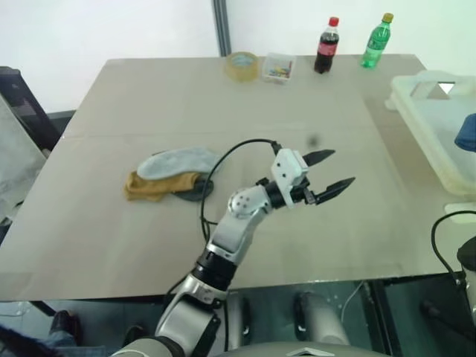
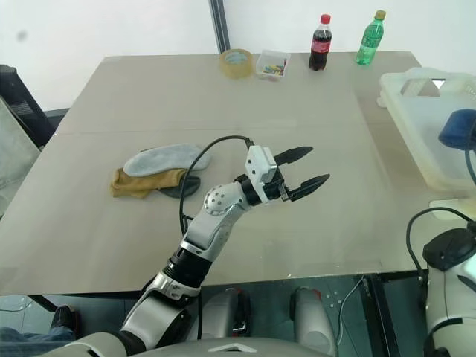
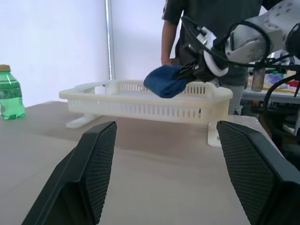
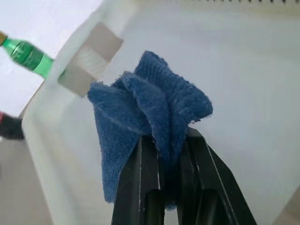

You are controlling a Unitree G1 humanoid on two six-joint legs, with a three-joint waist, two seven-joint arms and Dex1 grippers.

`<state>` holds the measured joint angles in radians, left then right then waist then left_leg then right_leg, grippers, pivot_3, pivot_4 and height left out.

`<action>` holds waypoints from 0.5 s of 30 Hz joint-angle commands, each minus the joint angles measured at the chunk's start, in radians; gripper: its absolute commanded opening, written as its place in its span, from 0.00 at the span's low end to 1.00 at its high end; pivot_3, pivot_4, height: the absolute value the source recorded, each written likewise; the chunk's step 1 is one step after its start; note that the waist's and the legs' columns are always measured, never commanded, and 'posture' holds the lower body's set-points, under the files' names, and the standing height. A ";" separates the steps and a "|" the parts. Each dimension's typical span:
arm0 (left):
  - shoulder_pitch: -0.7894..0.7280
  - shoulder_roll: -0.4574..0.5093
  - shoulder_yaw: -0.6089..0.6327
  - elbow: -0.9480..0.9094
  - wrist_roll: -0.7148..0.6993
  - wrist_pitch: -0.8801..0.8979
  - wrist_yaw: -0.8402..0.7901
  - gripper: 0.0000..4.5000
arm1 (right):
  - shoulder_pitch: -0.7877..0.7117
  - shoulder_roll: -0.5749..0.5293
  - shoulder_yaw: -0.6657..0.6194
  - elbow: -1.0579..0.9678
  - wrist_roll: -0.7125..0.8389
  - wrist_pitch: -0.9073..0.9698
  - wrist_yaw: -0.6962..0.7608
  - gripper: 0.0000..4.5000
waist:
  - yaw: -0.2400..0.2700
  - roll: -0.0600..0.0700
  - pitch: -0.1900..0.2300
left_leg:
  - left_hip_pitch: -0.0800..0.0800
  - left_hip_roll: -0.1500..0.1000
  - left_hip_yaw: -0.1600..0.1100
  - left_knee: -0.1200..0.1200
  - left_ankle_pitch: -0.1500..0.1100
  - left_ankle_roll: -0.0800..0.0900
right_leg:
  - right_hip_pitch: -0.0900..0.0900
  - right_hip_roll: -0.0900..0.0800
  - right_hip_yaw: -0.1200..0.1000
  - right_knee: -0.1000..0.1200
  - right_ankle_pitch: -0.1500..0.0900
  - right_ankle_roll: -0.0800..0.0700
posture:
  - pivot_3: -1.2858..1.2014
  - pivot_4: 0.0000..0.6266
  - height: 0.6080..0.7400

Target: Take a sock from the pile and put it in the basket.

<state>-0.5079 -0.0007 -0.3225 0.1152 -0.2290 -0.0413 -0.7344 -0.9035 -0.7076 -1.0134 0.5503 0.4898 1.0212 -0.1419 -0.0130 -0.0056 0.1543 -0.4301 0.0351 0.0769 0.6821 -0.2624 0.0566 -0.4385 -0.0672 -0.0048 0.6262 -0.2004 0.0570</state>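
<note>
Right gripper [image 4: 161, 154] clamps the blue sock [image 4: 150, 117] directly above the basket [image 4: 243, 70]; part the fingers fully before withdrawing. Left gripper [image 1: 331, 172] is spread, empty, pile [image 1: 171, 175] behind it.

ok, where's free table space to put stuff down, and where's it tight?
Free: the wide stretch of table between the left gripper and the basket, plus the near left corner. Crowded: the pile at mid-left, and the far edge with tape roll, clear box and two bottles.
</note>
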 commanded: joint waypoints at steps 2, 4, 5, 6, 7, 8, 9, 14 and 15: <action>-0.019 -0.020 0.003 0.000 0.006 -0.029 -0.001 0.82 | -0.039 -0.034 -0.026 0.113 0.028 -0.109 -0.048 0.46 | 0.001 0.000 0.000 | 0.000 0.000 0.000 0.000 0.000 0.000 | 0.000 0.000 0.000 0.000 0.000 0.000 | 0.52 0.24 1.00; -0.018 -0.021 0.002 0.001 0.009 -0.032 -0.001 0.82 | -0.030 -0.038 -0.004 0.136 0.026 -0.134 -0.045 0.66 | 0.002 0.000 0.000 | 0.000 0.000 0.001 0.000 0.000 0.000 | 0.000 0.000 0.001 0.000 0.000 0.000 | 0.52 0.24 1.00; -0.018 -0.020 0.002 0.001 0.012 -0.034 -0.001 0.82 | -0.022 -0.041 0.015 0.136 0.019 -0.144 -0.042 0.79 | 0.002 0.000 0.000 | 0.000 0.000 0.001 0.000 0.000 0.000 | 0.000 0.000 0.001 0.000 0.000 0.000 | 0.52 0.24 1.00; -0.016 -0.019 0.001 0.000 0.014 -0.035 -0.002 0.82 | -0.012 -0.038 0.033 0.118 0.015 -0.153 -0.037 0.87 | 0.002 0.000 0.000 | 0.000 0.000 0.001 0.000 0.000 0.000 | 0.000 0.000 0.001 0.000 0.000 0.000 | 0.52 0.24 1.00; -0.013 -0.016 0.002 -0.001 0.016 -0.034 -0.002 0.82 | 0.002 -0.034 0.054 0.079 0.019 -0.150 -0.020 0.99 | 0.002 0.000 0.000 | 0.000 0.000 0.001 0.000 0.000 0.000 | 0.000 0.000 0.001 0.000 0.000 0.000 | 0.52 0.24 1.00; -0.010 -0.013 0.002 -0.003 0.017 -0.034 -0.002 0.82 | 0.015 -0.033 0.076 0.046 0.021 -0.143 -0.005 0.99 | 0.005 0.000 0.000 | 0.000 0.000 0.001 0.000 0.000 0.000 | 0.000 0.000 0.001 0.000 0.000 0.000 | 0.52 0.24 1.00; -0.007 -0.009 0.003 -0.004 0.019 -0.034 -0.002 0.82 | 0.034 -0.033 0.107 -0.001 0.016 -0.133 0.004 0.99 | 0.007 0.000 0.000 | -0.001 0.000 0.000 0.000 0.000 0.000 | 0.000 0.000 0.000 -0.001 0.000 0.000 | 0.52 0.24 1.00; 0.005 0.003 0.008 -0.017 0.019 -0.029 -0.004 0.82 | 0.144 -0.032 0.225 -0.301 0.021 -0.055 0.027 0.99 | 0.005 0.001 -0.001 | -0.001 0.000 0.000 0.000 0.000 0.000 | 0.000 0.000 0.001 0.000 0.000 0.000 | 0.52 0.24 1.00; 0.007 0.006 0.009 -0.019 0.018 -0.027 -0.005 0.82 | 0.164 -0.031 0.247 -0.377 0.034 -0.029 0.039 0.99 | 0.005 0.002 -0.001 | -0.001 0.001 0.000 0.000 0.000 0.000 | 0.000 0.000 0.001 0.000 0.000 0.000 | 0.52 0.24 1.00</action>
<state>-0.5043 0.0095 -0.3195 0.1302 -0.2067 -0.0562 -0.7364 -0.7422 -0.7138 -0.7933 0.3259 0.4964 0.9612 -0.1276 -0.0080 -0.0039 0.1536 -0.4304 0.0359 0.0769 0.6822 -0.2624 0.0566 -0.4388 -0.0669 -0.0042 0.6263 -0.2003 0.0573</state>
